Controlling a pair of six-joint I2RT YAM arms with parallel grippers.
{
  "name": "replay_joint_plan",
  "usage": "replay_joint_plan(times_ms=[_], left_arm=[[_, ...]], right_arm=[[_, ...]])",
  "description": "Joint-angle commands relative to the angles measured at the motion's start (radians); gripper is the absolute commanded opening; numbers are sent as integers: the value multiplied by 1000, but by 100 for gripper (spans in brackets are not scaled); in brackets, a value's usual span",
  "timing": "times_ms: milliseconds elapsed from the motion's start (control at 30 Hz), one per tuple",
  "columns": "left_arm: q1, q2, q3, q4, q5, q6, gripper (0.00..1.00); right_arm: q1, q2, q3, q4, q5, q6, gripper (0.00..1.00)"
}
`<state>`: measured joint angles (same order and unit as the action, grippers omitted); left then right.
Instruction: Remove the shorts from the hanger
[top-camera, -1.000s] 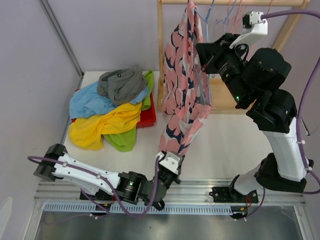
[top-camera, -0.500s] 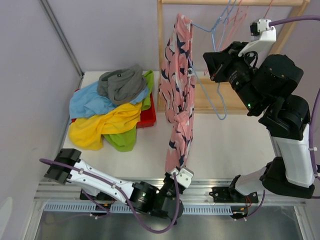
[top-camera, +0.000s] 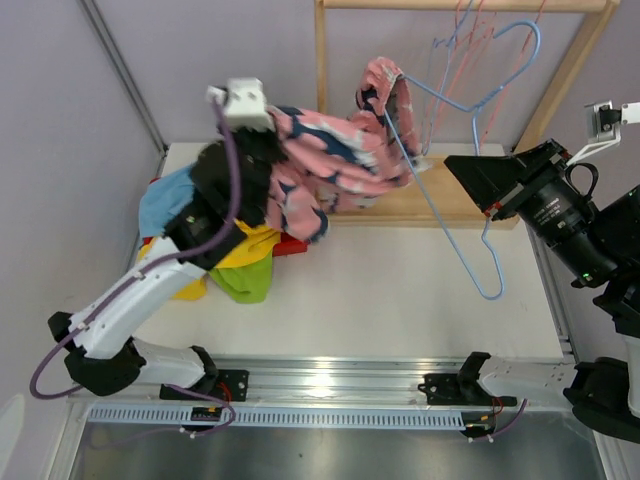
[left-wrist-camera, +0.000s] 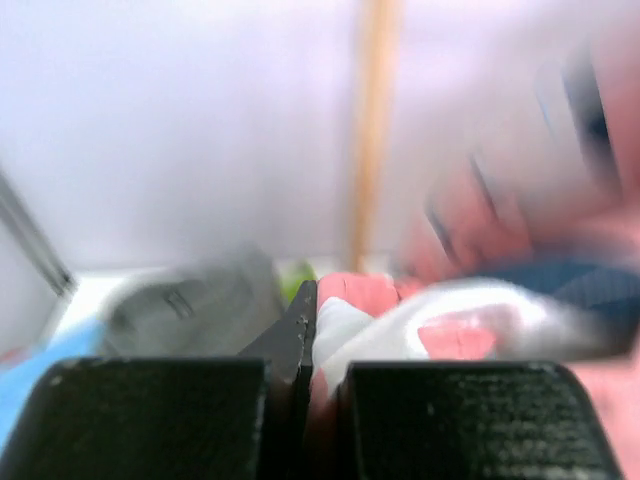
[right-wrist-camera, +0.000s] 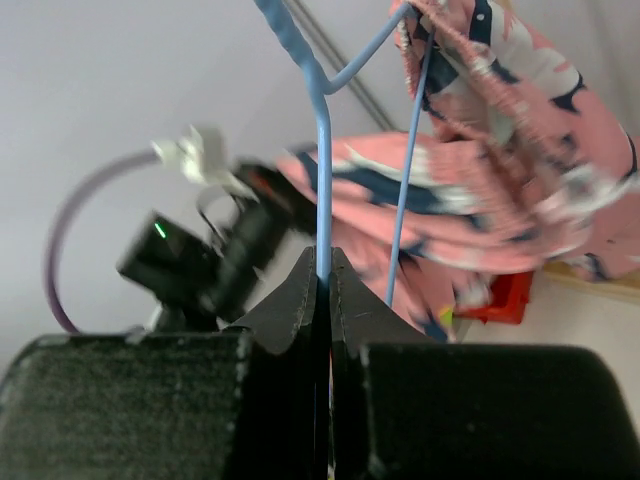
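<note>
Tension matters most: with the left gripper (left-wrist-camera: 312, 325) pinching the pink printed shorts (top-camera: 340, 160), stretched above the far-left pile of shorts (top-camera: 220, 235), pull left so the waistband slides off the blue hanger (right-wrist-camera: 322, 180), which the right gripper (right-wrist-camera: 323, 270) clamps steady at the right.

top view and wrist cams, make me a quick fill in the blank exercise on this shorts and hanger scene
1. The left claw is shut on the ___ printed shorts.
2. The right claw is shut on the wire of the ___ hanger.
3. The other shorts lie piled on a ___ bin.
4. The rack behind the table is made of ___.

Missing words: pink; blue; red; wood
</note>
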<state>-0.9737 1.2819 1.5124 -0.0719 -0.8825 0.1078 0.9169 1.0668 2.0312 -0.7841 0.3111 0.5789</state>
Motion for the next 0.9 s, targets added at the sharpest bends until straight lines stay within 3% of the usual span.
replay_joint_plan(times_ms=[0,133,233,300,500,600,733,867], left_arm=[[140,40,207,-130,129,86,0],[370,85,285,-170,287,58,0],[513,163,414,-255,329,23,0],[593,207,483,-301,372,-3,0],[781,322,506,-318,456,-98,0],[855,399,542,-358,503,-166,0],[872,474,557,-336,491,-161,0],[886,565,589,-365,461,-181,0]], right_arm=[[-1,-14,1,-9,-73,64,0],[-1,-18,47,-62,-87,64,0],[-1,-14,64,-105,-101,67,0],[0,-18,52,-119,-93,62,0],[-1,-15,43,-145,-95,52,0],[-1,12,96,-184,-130,50,0],[0,27,129,-162,-237,76,0],[-1,74,164,-104,-515,153,0]])
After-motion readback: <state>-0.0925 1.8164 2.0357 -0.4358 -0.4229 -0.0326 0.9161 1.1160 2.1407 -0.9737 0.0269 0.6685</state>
